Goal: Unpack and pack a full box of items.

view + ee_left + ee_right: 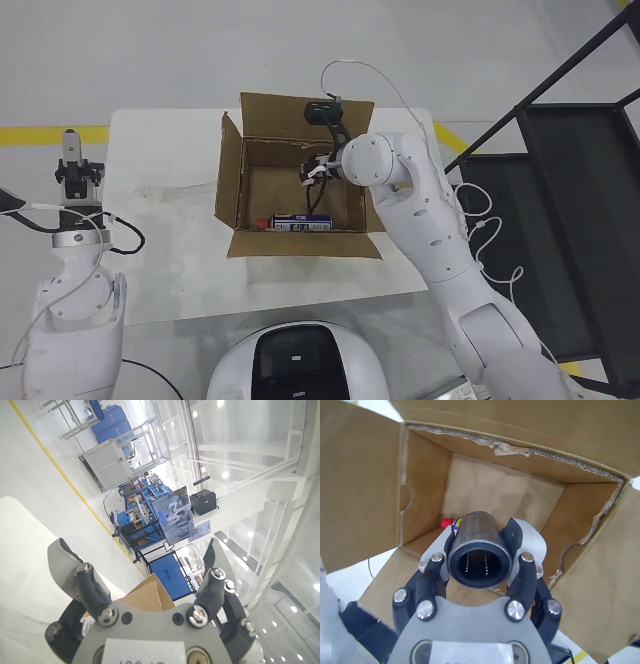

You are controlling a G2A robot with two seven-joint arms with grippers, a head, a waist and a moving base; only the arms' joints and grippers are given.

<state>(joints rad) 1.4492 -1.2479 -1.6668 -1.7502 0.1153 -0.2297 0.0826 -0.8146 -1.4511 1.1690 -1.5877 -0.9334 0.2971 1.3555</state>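
An open cardboard box (300,130) stands on the white table (170,200), flaps spread. My right gripper (480,532) hangs over the box's inside, shut on a dark metal cylinder with a hollow bore (477,552). In the top view that gripper (318,175) sits above the box's right half. On the box floor lies a can with a red cap (298,223), near the front wall; its red cap (446,522) peeks out past the cylinder. My left gripper (78,180) is raised at the table's left edge, open and holding nothing (137,555).
A clear plastic bag (180,188) lies on the table left of the box. A dark metal frame (560,180) stands to the right of the table. A box flap (150,592) shows behind the left gripper's base.
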